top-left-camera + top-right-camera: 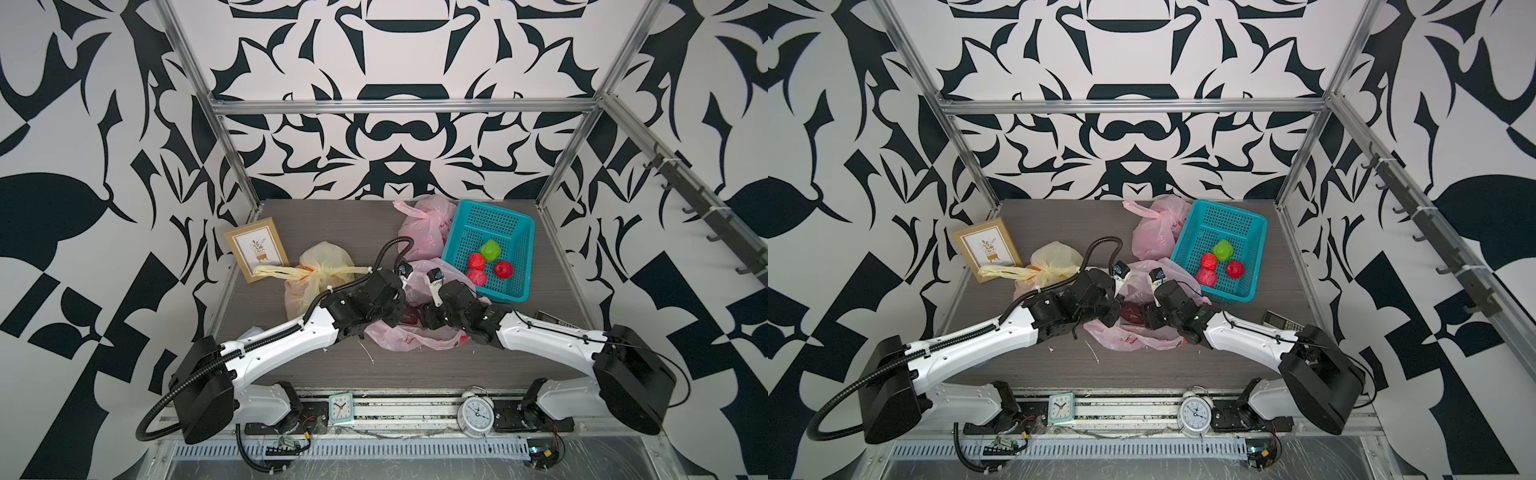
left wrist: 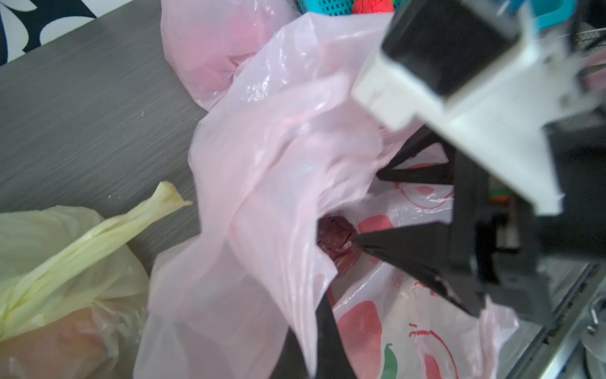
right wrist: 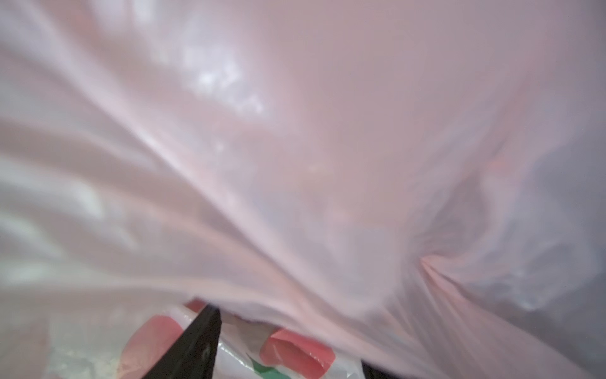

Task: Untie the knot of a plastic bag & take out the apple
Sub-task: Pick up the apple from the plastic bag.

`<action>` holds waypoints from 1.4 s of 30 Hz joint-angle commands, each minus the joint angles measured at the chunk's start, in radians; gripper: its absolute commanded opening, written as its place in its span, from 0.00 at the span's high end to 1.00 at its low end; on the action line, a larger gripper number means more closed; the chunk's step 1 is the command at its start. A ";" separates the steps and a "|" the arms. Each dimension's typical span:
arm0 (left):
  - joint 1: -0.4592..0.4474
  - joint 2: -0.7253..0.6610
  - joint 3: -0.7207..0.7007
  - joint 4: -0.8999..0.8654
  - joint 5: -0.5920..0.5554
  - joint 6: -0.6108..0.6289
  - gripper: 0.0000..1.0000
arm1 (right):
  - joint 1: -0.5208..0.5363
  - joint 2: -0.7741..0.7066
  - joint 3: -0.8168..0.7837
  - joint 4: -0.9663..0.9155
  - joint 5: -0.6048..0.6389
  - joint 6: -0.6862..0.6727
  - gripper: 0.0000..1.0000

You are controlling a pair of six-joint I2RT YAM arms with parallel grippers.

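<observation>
two tools meet over the pink bag (image 1: pixel 399 338) in the middle of the counter (image 1: pixel 316 365). the bag's knot looks already undone and its mouth gapes, so the step in hand is, i judge, fetching the apple (image 2: pixel 337 244).

the left tool (image 2: pixel 314 318) is closed on a fold of the bag's film and holds the mouth up. the right tool (image 2: pixel 365 210) reaches into the opening with its jaws apart, one tip right at the apple, gripping nothing.

next, the right tool probably needs to straddle the fruit and close on it alone, without pinching loose film, while the left keeps the mouth raised.

the apple lies inside the bag on its printed lower wall. it is dark red with a crinkled surface, as if wrapped, and pink film hides much of it. in both top views it shows as a dark patch between the two wrists.
</observation>
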 commanded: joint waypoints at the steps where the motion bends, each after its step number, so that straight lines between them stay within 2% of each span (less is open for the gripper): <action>1: 0.007 -0.046 -0.076 0.007 -0.002 -0.026 1.00 | -0.011 -0.025 0.007 0.040 0.026 0.025 0.31; 7: 0.010 -0.031 -0.178 0.102 0.026 -0.039 1.00 | -0.013 0.009 0.025 0.021 -0.028 0.048 0.30; 11: 0.010 0.016 -0.183 0.106 0.022 -0.054 1.00 | -0.011 0.037 0.018 0.083 -0.118 0.057 0.21; 17: 0.019 0.017 -0.190 0.114 0.023 -0.058 1.00 | -0.002 0.103 0.064 0.122 -0.234 -0.054 0.20; 24: 0.043 -0.007 -0.215 0.119 0.038 -0.062 1.00 | -0.003 0.221 0.197 0.006 -0.242 -0.246 0.19; 28: 0.054 -0.049 -0.226 0.125 0.047 -0.068 1.00 | -0.005 0.282 0.253 -0.039 -0.284 -0.306 0.19; 42: 0.086 -0.049 -0.235 0.144 0.077 -0.062 1.00 | -0.006 0.419 0.342 -0.130 -0.326 -0.346 0.19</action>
